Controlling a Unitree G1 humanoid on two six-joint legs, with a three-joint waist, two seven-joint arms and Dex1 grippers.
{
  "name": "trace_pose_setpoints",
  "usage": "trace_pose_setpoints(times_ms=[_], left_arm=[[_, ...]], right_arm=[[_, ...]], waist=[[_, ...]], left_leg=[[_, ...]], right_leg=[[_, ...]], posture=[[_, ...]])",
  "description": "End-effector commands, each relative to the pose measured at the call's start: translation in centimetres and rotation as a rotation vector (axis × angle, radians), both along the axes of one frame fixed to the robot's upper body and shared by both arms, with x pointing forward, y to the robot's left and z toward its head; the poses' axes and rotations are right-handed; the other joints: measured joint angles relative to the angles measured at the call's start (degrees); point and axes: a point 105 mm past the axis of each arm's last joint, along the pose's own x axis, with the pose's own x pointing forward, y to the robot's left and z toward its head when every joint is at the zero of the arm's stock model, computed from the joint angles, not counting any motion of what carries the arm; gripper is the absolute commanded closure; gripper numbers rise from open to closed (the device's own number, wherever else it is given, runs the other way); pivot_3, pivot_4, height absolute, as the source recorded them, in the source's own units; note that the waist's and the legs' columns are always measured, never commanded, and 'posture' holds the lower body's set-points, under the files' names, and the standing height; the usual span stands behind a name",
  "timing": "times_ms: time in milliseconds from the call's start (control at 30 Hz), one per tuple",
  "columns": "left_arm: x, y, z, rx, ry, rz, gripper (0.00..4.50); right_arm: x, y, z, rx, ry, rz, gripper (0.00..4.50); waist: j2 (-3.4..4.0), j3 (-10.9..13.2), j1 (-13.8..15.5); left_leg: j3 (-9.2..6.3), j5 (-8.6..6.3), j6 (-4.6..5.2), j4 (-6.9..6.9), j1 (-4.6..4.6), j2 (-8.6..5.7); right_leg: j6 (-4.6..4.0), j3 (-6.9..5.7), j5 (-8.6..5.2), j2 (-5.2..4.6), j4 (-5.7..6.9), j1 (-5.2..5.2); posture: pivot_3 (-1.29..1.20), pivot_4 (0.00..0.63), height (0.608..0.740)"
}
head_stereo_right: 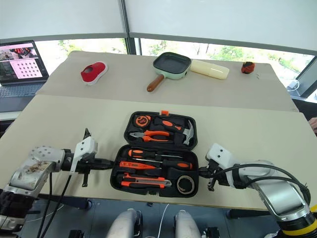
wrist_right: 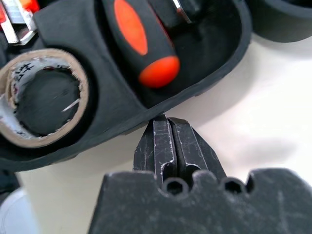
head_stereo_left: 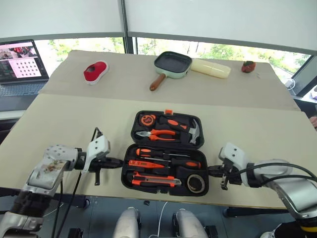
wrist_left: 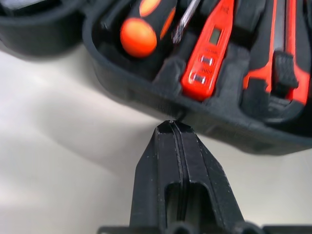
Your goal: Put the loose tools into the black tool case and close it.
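Open rectangular black plastic tool case [head_stereo_left: 167, 152] on the beige table [head_stereo_left: 257, 134], all tools slotted

Two orange-and-black screwdrivers [head_stereo_left: 166, 153], one orange tester screwdriver [wrist_left: 207, 48], one utility knife [head_stereo_left: 153, 182], one tape roll [head_stereo_left: 196, 183] inside; left gripper [wrist_left: 173, 131] and right gripper [wrist_right: 168, 126], fingers pressed together, empty, at opposite case edges.

A beige table [head_stereo_left: 74, 124]. Along its far edge, left to right: a red and white shoe-shaped object [head_stereo_left: 95, 72], a green square pan [head_stereo_left: 172, 64] with a brown handle, a pale yellow cylinder [head_stereo_left: 211, 68], a small red object [head_stereo_left: 248, 66]. A laptop [head_stereo_left: 20, 62] sits far left.
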Motion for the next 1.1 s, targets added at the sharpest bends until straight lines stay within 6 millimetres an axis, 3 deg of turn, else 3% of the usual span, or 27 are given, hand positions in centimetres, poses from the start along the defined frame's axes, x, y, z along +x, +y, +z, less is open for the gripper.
trace_pose_setpoints(times_ms=[33, 133, 167, 267, 333, 400, 533, 633, 767, 933, 1000, 1100], left_arm=[[-0.3, -0.1, 1.0, -0.013, -0.037, -0.02, 4.49], [0.6, 1.6, 0.8, 0.03, -0.046, 0.06, 4.49], [1.0, 2.2, 0.8, 0.039, -0.049, 0.089, 4.5], [3.2, 4.1, 2.2, -0.045, -0.01, 0.277, 3.77], [4.6, 4.6, 3.3, -0.118, 0.018, 0.375, 3.03], [6.1, 4.4, 4.5, -0.199, 0.06, 0.458, 2.21], [9.1, 1.6, 6.0, -0.301, 0.263, 0.621, 1.11], [9.9, -0.4, 6.9, -0.327, 0.312, 0.637, 1.11], [10.8, -2.0, 6.3, -0.305, 0.357, 0.69, 1.11], [11.4, -2.6, 5.1, -0.288, 0.346, 0.73, 1.11], [11.6, -2.8, 5.0, -0.297, 0.347, 0.74, 1.62], [11.3, -3.4, 4.8, -0.306, 0.349, 0.721, 2.6]], right_arm=[[0.4, 0.0, 0.5, 0.0, -0.065, -0.002, 4.47], [1.0, -2.5, 0.5, -0.049, -0.075, -0.1, 4.47], [0.9, -3.2, 0.7, -0.056, -0.073, -0.119, 4.03], [1.3, -5.1, 2.2, -0.009, -0.068, -0.202, 3.15], [1.9, -6.0, 3.2, 0.029, -0.077, -0.251, 2.43], [2.8, -6.4, 4.2, 0.09, -0.081, -0.311, 1.68], [6.5, -5.3, 6.1, 0.26, -0.07, -0.476, 0.57], [8.0, -3.7, 6.6, 0.331, -0.014, -0.528, 0.57], [9.3, -1.3, 6.8, 0.369, 0.037, -0.536, 0.57], [10.5, -0.7, 6.0, 0.315, 0.031, -0.58, 0.57], [10.8, -0.6, 5.8, 0.314, 0.037, -0.597, 0.48], [11.4, -0.6, 5.6, 0.336, 0.041, -0.625, 1.23]], waist=[[0.0, 0.0, 0.0], [0.0, 0.0, 0.0], [0.0, 0.0, 0.1], [-0.01, 0.0, 0.5], [-0.04, 0.0, 0.6], [-0.04, 0.0, 0.5], [-0.14, 0.0, 0.5], [-0.18, 0.1, 0.1], [-0.18, 0.1, -0.3], [-0.17, 0.1, -0.7], [-0.17, 0.1, -0.7], [-0.17, 0.1, -0.7]], left_leg=[[0.0, 0.01, -0.01, 0.01, 0.02, 0.0], [0.01, 0.04, -0.06, 0.01, 0.08, -0.01], [0.01, 0.04, -0.06, 0.01, 0.09, -0.01], [0.01, 0.05, -0.06, 0.05, 0.11, -0.05], [0.01, 0.05, -0.06, 0.16, 0.11, -0.03], [-0.02, 0.07, -0.05, 0.18, 0.11, -0.02], [-0.11, 0.08, -0.06, 0.43, 0.03, -0.03], [-0.17, 0.08, -0.06, 0.44, 0.03, -0.06], [-0.21, 0.08, -0.06, 0.33, -0.01, -0.12], [-0.22, 0.08, -0.06, 0.33, -0.02, -0.16], [-0.22, 0.08, -0.06, 0.32, -0.02, -0.18], [-0.22, 0.08, -0.07, 0.33, -0.02, -0.2]], right_leg=[[0.0, 0.0, 0.0, 0.0, 0.05, 0.0], [-0.01, 0.01, -0.01, 0.0, 0.14, 0.01], [-0.01, 0.01, -0.01, 0.0, 0.14, 0.02], [-0.01, 0.02, -0.01, -0.03, 0.18, 0.04], [-0.01, 0.0, -0.01, -0.01, 0.24, 0.04], [-0.01, 0.01, -0.01, 0.01, 0.25, 0.05], [0.0, -0.01, -0.01, 0.06, 0.48, 0.03], [0.0, 0.0, 0.0, 0.07, 0.56, 0.04], [-0.01, 0.0, -0.01, 0.04, 0.57, -0.04], [-0.01, 0.0, 0.0, 0.0, 0.58, -0.05], [-0.01, 0.0, 0.0, -0.03, 0.58, -0.05], [-0.01, 0.0, 0.0, -0.06, 0.58, -0.03]], posture=[[0.0, 0.15, 0.74], [0.0, 0.15, 0.74], [0.0, 0.15, 0.74], [0.0, 0.15, 0.74], [0.0, 0.15, 0.74], [0.0, 0.15, 0.74], [0.0, 0.15, 0.74], [0.0, 0.15, 0.74], [0.0, 0.15, 0.74], [0.0, 0.15, 0.74], [0.0, 0.15, 0.74], [0.0, 0.15, 0.74]])
